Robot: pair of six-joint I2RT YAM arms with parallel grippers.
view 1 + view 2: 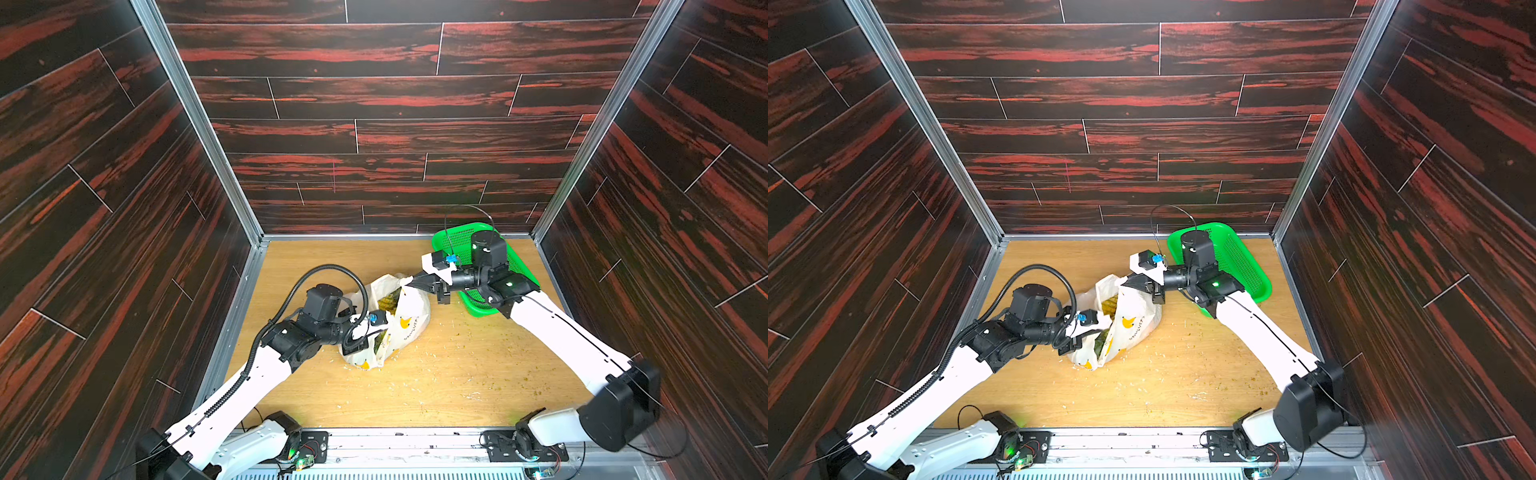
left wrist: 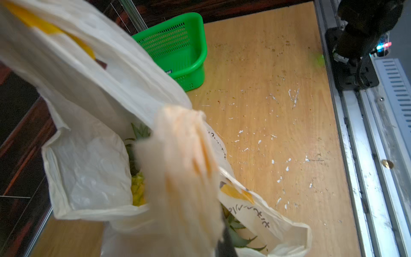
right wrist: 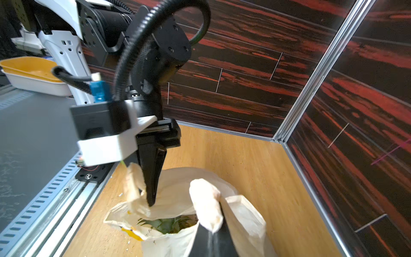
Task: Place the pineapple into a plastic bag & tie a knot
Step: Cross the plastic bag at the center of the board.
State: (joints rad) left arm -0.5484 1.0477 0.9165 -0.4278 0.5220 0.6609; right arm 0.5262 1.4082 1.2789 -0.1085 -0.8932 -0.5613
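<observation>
Surface (image 1: 457, 395): light wood-grain board, enclosed by dark red plank walls.

Large thin crinkly white plastic bag with yellow banana prints and dark lettering (image 1: 411, 309) (image 1: 1140, 316) sits on the surface, mouth pulled open and facing up, stretched between both arms. Same bag fills much of the left wrist view (image 2: 89, 100) and sits low in the right wrist view (image 3: 178, 189).

Green plastic mesh basket (image 1: 457, 243) (image 1: 1237, 257) (image 2: 175, 44) stands beyond the bag on the right arm's side, partly under the right arm, apart from the bag.

Pineapple, yellow-green body with spiky green leaves (image 1: 390, 301) (image 2: 138, 187) (image 3: 169, 224), is inside the bag, seen through the open mouth.

Left pincer (image 3: 151, 201): black fingers clenched, pinching one handle loop (image 3: 133, 184) at the bag's rim.

Right pincer (image 1: 409, 281) (image 1: 1127, 283): clenched on the other handle loop (image 3: 206, 204), bunched strap sticking up out of its tips.

Loops are held apart across the bag mouth, not tied.

Small white and greenish flecks (image 1: 453, 361) are scattered on the surface beside the bag.
</observation>
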